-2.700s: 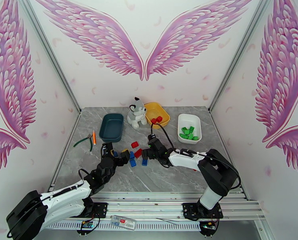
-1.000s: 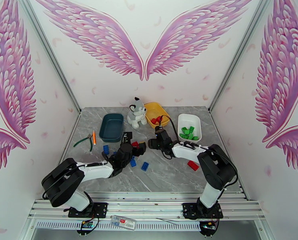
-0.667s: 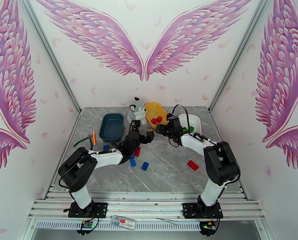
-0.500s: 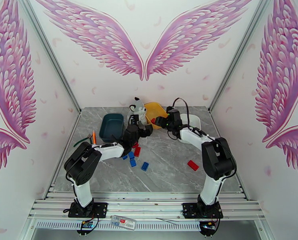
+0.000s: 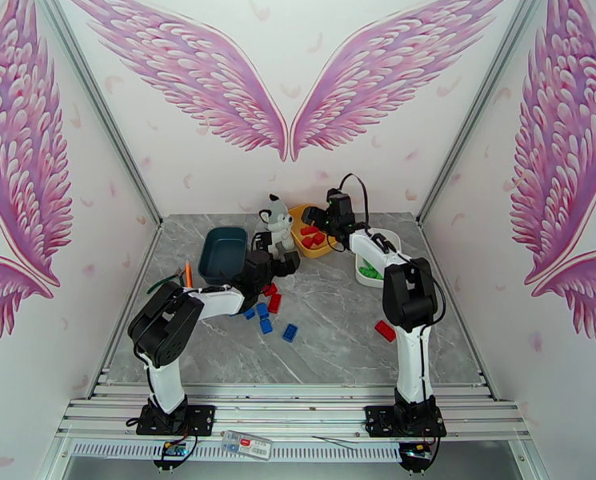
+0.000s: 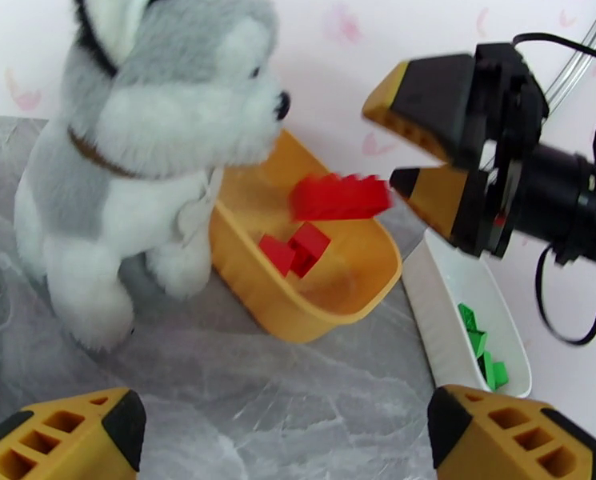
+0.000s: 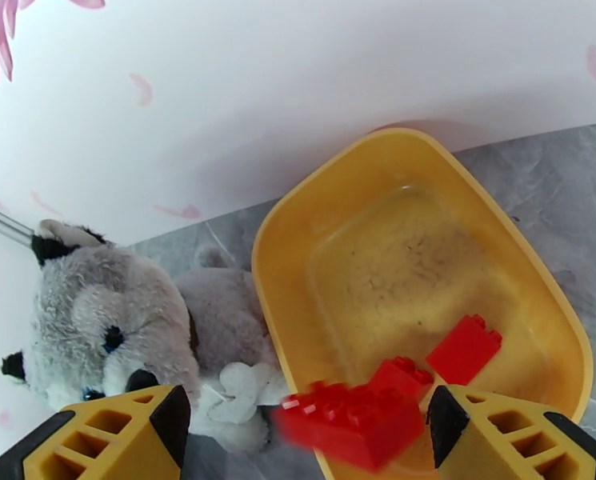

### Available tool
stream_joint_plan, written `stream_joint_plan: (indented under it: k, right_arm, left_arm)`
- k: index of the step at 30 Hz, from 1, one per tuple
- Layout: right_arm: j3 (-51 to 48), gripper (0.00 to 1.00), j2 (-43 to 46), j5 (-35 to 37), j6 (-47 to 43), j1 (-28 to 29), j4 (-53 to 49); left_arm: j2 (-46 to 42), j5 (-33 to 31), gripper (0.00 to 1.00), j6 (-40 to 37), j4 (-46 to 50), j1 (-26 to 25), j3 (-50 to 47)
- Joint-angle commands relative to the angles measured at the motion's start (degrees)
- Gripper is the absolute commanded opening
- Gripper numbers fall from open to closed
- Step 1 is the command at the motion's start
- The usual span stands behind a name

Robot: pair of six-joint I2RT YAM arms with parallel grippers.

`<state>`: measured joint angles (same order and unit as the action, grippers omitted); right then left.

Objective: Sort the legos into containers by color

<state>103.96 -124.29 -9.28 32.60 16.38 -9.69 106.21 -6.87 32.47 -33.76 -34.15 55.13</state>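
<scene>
Right tool [image 6: 378,147]: fingers spread wide, poised over the right side of the yellow tray [image 6: 314,318], nothing clamped between them. One red brick [image 6: 339,198] is in the air above the tray's interior, blurred. It sits at the tip of the lower finger. Cannot tell whether it touches that finger. In the right wrist view the same brick shows low between the two spread fingers.

Two red bricks [image 7: 464,350] lie together on the floor of the yellow tray.

Left tool [image 6: 286,426]: fingers wide apart, nothing between them, low over the counter [image 5: 330,330] on the near-left side of the yellow tray and facing it.

Plush husky [image 6: 150,146]: upright, right against the left rim of the yellow tray.

White tray [image 6: 450,314]: just right of the yellow tray, a narrow strip of counter between them. It holds green bricks [image 6: 478,346].

Teal-blue tray [image 5: 210,258]: left of the yellow tray, on the other side of the husky.

Loose blue and red bricks [image 5: 263,311]: on the counter, nearer the arm bases than the yellow tray and a little to its left. A single red brick [image 5: 385,330] lies apart from them, well to the near-right of the yellow tray, beside the right arm.

Hand tools [image 5: 178,278]: far left of the yellow tray, past the teal-blue tray.
</scene>
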Motion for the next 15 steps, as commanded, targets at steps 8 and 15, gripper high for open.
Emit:
stream_joint_plan:
  k: [8,15]
  right_arm:
    - [-14.01,0.82,15.07,0.47,-3.09,2.24,2.13]
    - [-27.16,0.7,25.29,4.58,-6.82,7.3,1.96]
  left_arm:
    - [-12.17,-5.75,0.98,-1.68,-2.49,0.12,-13.02]
    - [-16.07,-5.3,0.87,-4.63,8.98,-0.15,-15.59]
